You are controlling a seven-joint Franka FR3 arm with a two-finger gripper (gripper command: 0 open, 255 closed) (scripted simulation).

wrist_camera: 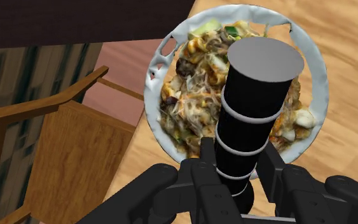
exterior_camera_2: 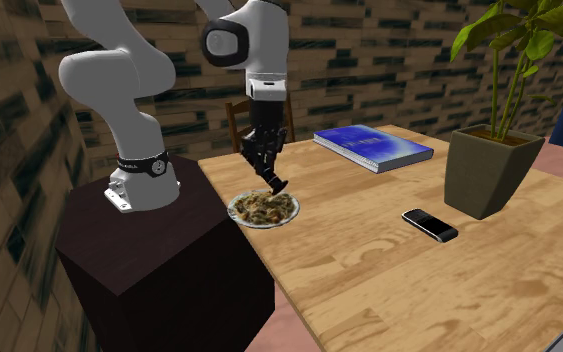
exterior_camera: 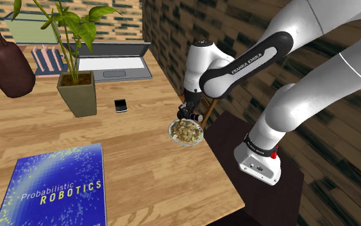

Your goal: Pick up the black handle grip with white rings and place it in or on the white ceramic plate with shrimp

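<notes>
The handle grip (wrist_camera: 255,95) is clasped near one end by the pincer (wrist_camera: 238,162), over the plate (wrist_camera: 148,102) at the edge of the surface (exterior_camera: 147,167); it is judged rigid, light, possibly slippery.

The shoulder view looks from high beside and behind the stand (exterior_camera: 224,135), down the length of the table (exterior_camera: 140,167) toward the plant (exterior_camera: 76,83) at its far end. The second exterior view sits lower on the stand's other side and faces across the table, with the plant at the second exterior view's right; both views share the plate (exterior_camera: 171,130), book (exterior_camera: 50,186) and phone (exterior_camera: 120,105). The wrist view hangs very near above the plate, looking down along the gripper (wrist_camera: 237,156).
</notes>
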